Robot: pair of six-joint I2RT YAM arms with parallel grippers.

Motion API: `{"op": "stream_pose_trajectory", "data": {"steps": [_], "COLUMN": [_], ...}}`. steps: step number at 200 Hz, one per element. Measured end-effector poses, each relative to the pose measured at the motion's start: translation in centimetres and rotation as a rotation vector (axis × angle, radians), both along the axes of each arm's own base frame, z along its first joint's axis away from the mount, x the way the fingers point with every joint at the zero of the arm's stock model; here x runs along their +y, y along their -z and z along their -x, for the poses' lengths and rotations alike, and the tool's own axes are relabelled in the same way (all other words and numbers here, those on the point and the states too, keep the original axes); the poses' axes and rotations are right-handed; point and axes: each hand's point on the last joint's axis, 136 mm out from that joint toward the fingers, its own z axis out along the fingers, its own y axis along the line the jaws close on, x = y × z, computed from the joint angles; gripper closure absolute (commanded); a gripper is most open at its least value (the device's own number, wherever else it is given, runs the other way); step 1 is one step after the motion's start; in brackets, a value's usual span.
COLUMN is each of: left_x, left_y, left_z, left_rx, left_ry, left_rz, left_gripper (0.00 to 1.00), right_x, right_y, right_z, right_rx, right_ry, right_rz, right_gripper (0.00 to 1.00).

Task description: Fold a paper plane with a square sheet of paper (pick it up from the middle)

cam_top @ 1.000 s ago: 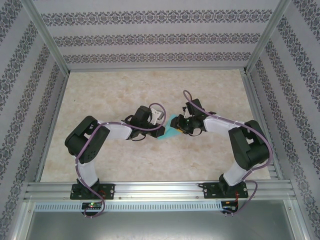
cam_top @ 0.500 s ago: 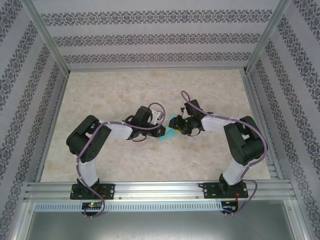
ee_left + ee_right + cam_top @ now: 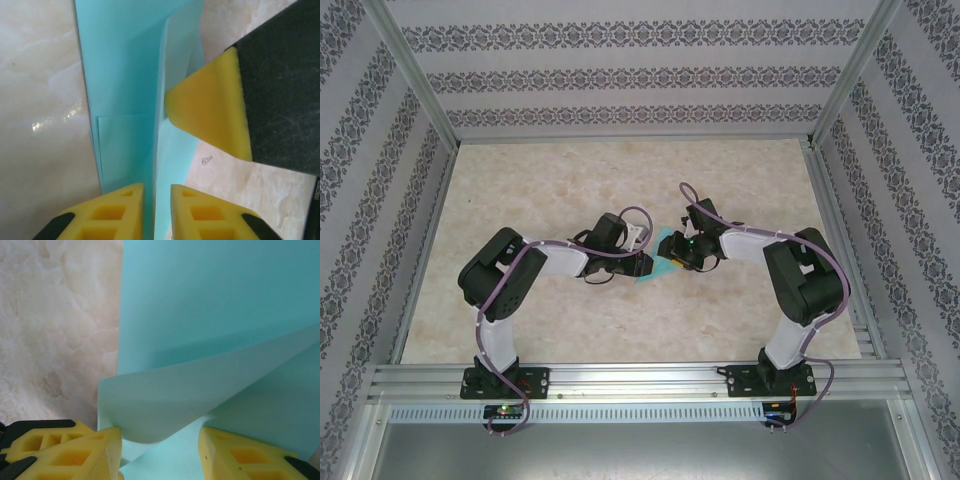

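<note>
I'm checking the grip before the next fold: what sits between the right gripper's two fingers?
A raised flap of the square sheet of paper curls between the open fingers of the right gripper, seen in the right wrist view.

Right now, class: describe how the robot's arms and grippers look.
The left arm and right arm have white links, bulky black joints and looping purple cables. The left gripper and right gripper have yellow wedge-shaped fingers with hollow cells.
</note>
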Motion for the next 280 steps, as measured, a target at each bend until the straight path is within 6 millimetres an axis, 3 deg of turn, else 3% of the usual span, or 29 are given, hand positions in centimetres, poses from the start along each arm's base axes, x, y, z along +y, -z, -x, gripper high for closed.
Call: {"op": "stream_pose_trajectory", "data": {"steps": [30, 51, 69, 120, 280], "left_x": [0.4, 0.7, 0.9, 0.7, 0.3], "left_y": [-1.9, -3.7, -4.1, -2.7, 0.3], "left_z": [-0.4, -0.9, -1.0, -0.7, -0.1], "left_rx": [-0.031, -0.058, -0.05, 0.029, 0.131], "left_ry": [-0.029, -0.062, -0.087, -0.111, -0.091], "left_rz": [0.0, 0.022, 0.04, 0.066, 0.068], "left_gripper": [0.7, 0.74, 0.77, 0.88, 0.91], "right_x": [-0.1, -0.2, -0.2, 0.0, 0.2], "right_y": [0.1, 0.2, 0.4, 0.5, 0.8], "right_z": [-0.1, -0.2, -0.3, -0.3, -0.4], "right_rx": [0.009, 0.021, 0.033, 0.061, 0.12], "right_ry": [-0.01, -0.018, -0.027, -0.058, -0.078], "right_rz": [0.023, 0.038, 0.054, 0.083, 0.123], "right_gripper": [0.54, 0.54, 0.55, 0.47, 0.44]}}
